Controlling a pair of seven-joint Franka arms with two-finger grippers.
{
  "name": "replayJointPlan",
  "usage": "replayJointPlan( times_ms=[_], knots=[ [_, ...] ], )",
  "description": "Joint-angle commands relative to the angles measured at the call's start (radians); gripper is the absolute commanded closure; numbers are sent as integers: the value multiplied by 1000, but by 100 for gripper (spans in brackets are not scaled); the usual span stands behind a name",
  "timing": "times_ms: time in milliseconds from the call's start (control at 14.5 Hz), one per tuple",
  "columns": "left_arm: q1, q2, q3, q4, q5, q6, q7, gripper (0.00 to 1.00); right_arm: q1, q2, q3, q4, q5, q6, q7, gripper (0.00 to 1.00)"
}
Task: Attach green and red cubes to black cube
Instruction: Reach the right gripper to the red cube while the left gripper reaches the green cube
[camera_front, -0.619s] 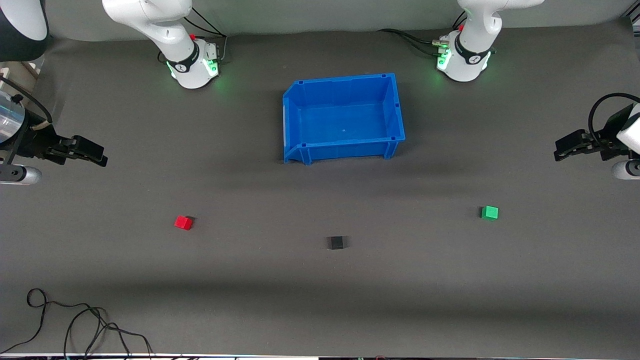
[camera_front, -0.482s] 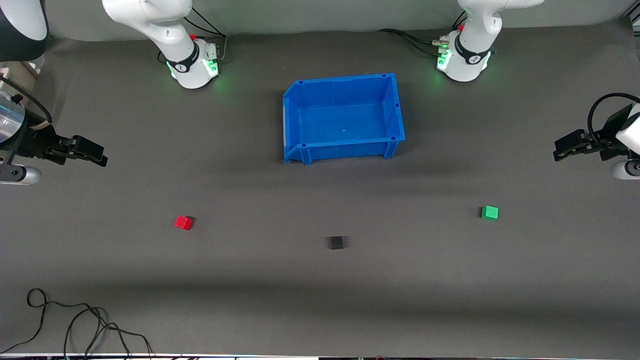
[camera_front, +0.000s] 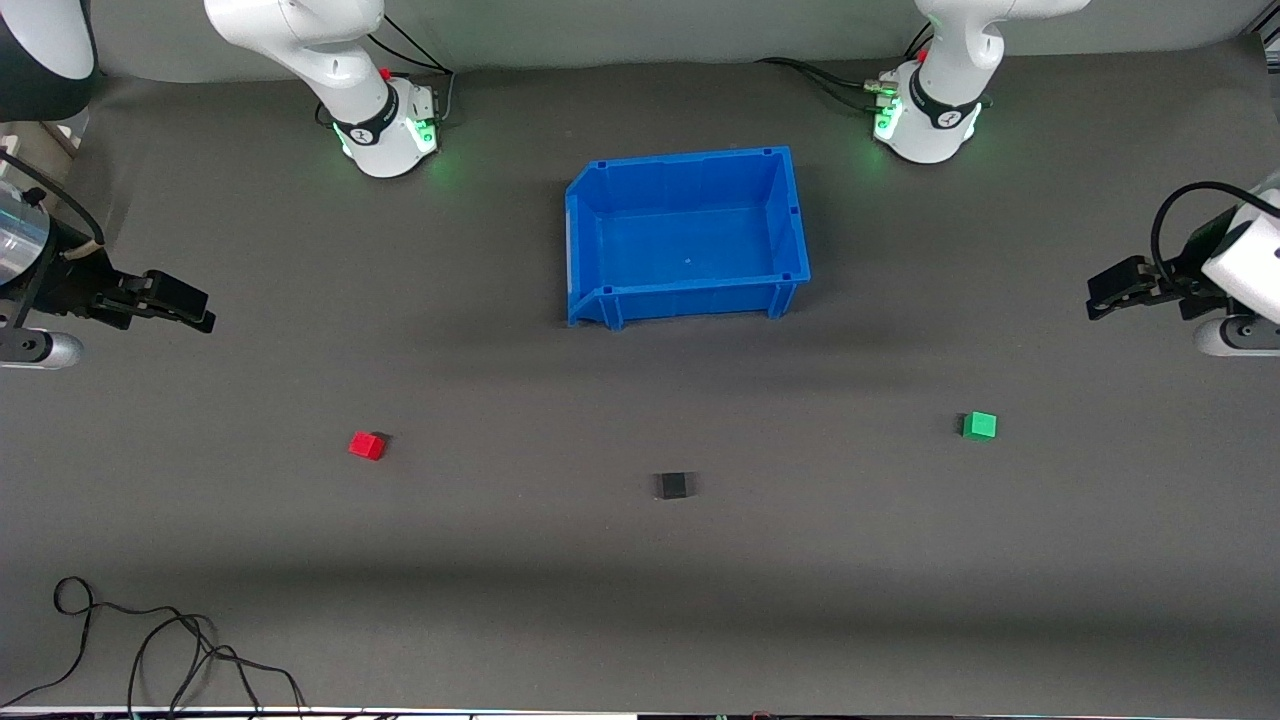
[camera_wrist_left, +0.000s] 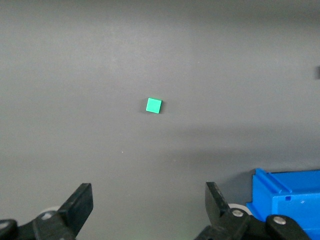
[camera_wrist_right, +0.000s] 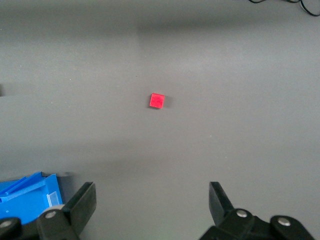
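The black cube sits on the grey mat, nearer the front camera than the blue bin. The red cube lies toward the right arm's end of the table and shows in the right wrist view. The green cube lies toward the left arm's end and shows in the left wrist view. My left gripper is open and empty, up over the mat at its end of the table, its jaws wide apart in its wrist view. My right gripper is open and empty over its end.
An empty blue bin stands in the middle, between the arm bases and the cubes. A black cable lies loose at the table edge nearest the front camera, toward the right arm's end.
My left gripper has moved a little toward the middle of the table. The right arm and the cubes have not moved.
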Motion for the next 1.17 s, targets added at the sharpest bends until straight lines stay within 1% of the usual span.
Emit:
replayJointPlan(
  times_ms=[0,138,344,482,688,757,894,1032,1101],
  knots=[
    [-13,32,7,-6,-4,5,-84,0,0,36,-4,38,-10,-17,-22,0],
    [-4,62,7,-6,-1,3,-145,0,-1,36,-9,37,-16,-16,-22,0],
    [4,102,10,-18,10,23,-378,0,0,36,-10,37,-16,-16,-21,0],
    [5,102,15,-70,11,95,-522,0,-1,36,-10,38,-16,-16,-19,0],
    [8,101,16,-194,11,249,-731,0,-4,36,-10,38,-13,-16,-13,0],
    [13,107,16,-219,11,282,-783,0,-3,38,-10,37,-14,-16,-11,0],
    [37,143,16,-250,10,333,-922,0,-4,70,-13,44,-8,-16,-2,0],
    [42,197,16,-271,11,411,-1057,0,-9,116,-13,52,-2,4,-4,0],
    [40,231,16,-270,11,437,-1117,0,-8,143,-13,46,0,43,-4,0]
  ],
)
